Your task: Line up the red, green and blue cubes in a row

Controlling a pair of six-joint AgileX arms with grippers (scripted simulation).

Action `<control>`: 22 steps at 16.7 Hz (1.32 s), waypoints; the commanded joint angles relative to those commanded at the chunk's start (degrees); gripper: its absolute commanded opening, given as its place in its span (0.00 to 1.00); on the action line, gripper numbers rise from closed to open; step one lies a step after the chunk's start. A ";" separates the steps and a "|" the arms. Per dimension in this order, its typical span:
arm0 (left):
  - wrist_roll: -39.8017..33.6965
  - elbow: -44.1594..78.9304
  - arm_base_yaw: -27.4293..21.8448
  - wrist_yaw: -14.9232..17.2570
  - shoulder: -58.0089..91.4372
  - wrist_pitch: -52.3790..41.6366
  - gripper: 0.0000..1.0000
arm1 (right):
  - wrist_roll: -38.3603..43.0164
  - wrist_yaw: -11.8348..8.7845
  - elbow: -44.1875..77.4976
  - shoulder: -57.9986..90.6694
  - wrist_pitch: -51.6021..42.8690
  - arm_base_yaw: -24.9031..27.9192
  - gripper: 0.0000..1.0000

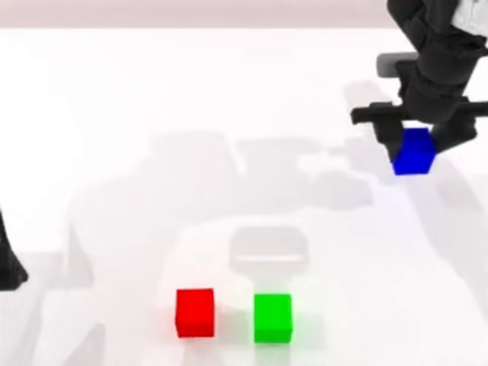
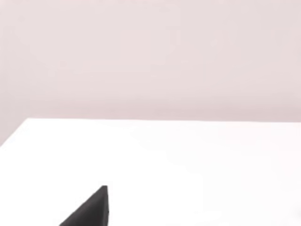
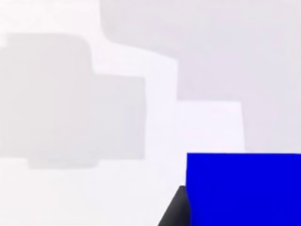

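Red cube (image 1: pixel 195 311) and green cube (image 1: pixel 273 317) side by side, lower centre | blue cube (image 1: pixel 414 151) upper right, clamped in right gripper (image 1: pixel 415 139), unplaced | left arm parked at left edge, fingers unclear

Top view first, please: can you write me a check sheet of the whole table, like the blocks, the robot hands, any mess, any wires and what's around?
Surface: white table, bare but for the cubes and soft shadows.
Job's things: red cube and green cube side by side near the front edge, a small gap between them; blue cube far off at the right rear, not in the row.
Clutter: nothing seen.
Grippers: right gripper shut on the blue cube, a finger on each side. Left arm parked at the left edge; only a dark finger tip shows in its wrist view.
Cables: nothing seen.
Surroundings: plain pale pinkish wall beyond the table.
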 joint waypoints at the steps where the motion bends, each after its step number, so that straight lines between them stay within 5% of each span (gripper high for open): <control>1: 0.00 0.00 0.00 0.00 0.00 0.00 1.00 | 0.00 0.00 0.02 -0.01 -0.02 0.00 0.00; 6: 0.00 0.00 0.00 0.00 0.00 0.00 1.00 | 2.32 0.00 -2.33 -1.84 0.52 1.90 0.00; 16: 0.00 0.00 0.00 0.00 0.00 0.00 1.00 | 29.81 0.55 -29.78 -24.34 4.65 27.00 0.00; 22: 0.00 0.00 0.00 0.00 0.00 0.00 1.00 | 31.45 0.56 -31.27 -25.73 4.94 28.40 0.00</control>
